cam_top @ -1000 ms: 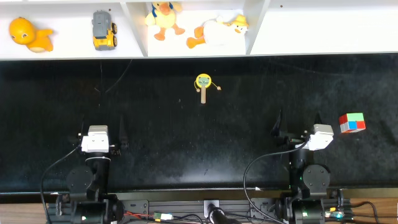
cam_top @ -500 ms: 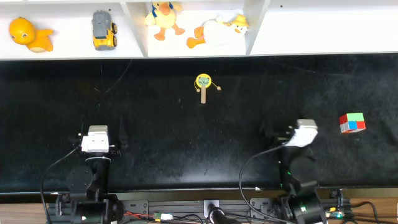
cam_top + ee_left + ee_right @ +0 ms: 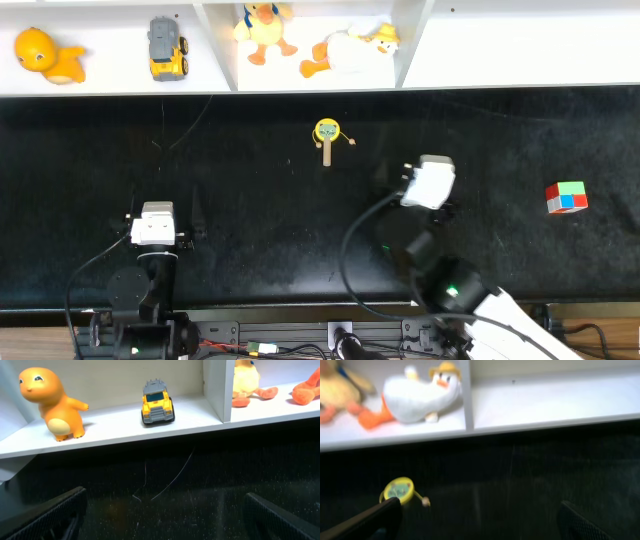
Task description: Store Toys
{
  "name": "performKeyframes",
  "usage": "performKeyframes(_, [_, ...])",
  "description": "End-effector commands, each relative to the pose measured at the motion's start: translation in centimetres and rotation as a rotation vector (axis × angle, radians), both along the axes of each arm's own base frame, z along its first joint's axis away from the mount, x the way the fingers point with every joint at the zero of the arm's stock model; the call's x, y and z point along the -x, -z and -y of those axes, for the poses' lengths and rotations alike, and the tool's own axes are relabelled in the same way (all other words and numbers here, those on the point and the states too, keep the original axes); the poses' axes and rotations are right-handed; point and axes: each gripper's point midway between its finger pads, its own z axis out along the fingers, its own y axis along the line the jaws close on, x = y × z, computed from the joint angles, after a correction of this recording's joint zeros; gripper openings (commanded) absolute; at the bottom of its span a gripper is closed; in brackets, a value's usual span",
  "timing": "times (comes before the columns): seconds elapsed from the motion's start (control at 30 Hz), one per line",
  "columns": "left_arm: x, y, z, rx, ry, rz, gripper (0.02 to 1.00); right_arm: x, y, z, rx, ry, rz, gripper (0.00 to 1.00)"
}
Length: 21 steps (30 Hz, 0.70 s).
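Note:
A small yellow rattle drum [image 3: 327, 133] on a wooden stick lies on the black table, just in front of the shelf's middle bay. It is also in the right wrist view, rattle drum [image 3: 399, 490], ahead of my right gripper [image 3: 480, 527] and off to one side. That gripper is open and empty, lifted over the table's middle right. A multicoloured cube [image 3: 566, 197] sits at the far right. My left gripper [image 3: 160, 522] hangs open and empty at the front left, facing the shelf.
A white shelf [image 3: 500, 60] runs along the back. It holds an orange figure [image 3: 45, 55], a yellow truck [image 3: 167, 48], a yellow duck plush [image 3: 263, 28] and a white goose plush [image 3: 350, 50]. Its right bay is bare.
My right arm has swung from the front right toward the table's middle and farther up the view, turning to face the shelf. The left arm has not moved.

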Motion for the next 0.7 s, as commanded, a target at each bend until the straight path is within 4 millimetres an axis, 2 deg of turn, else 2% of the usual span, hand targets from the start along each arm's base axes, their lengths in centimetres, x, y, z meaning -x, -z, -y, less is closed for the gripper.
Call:
performKeyframes(0.03, [0.0,0.0,-0.2,-0.019,-0.011,0.006,0.996,-0.6,-1.0,-2.1,-0.031,0.042,-0.012,0.996])
performKeyframes(0.17, [0.0,0.0,-0.2,-0.019,-0.011,0.006,0.998,-0.5,0.5,-4.8,-0.049,-0.050,-0.129,0.996])
performKeyframes(0.47, [0.0,0.0,-0.2,-0.019,-0.011,0.006,0.998,2.3,3.4,-7.0,-0.049,-0.224,-0.370,0.996])
performKeyframes(0.53, [0.0,0.0,-0.2,-0.019,-0.011,0.006,0.998,2.7,4.7,-7.9,-0.061,-0.262,-0.432,0.993])
performKeyframes(0.7, [0.0,0.0,-0.2,-0.019,-0.011,0.006,0.998,2.6,6.4,-9.2,-0.008,-0.273,-0.548,0.996])
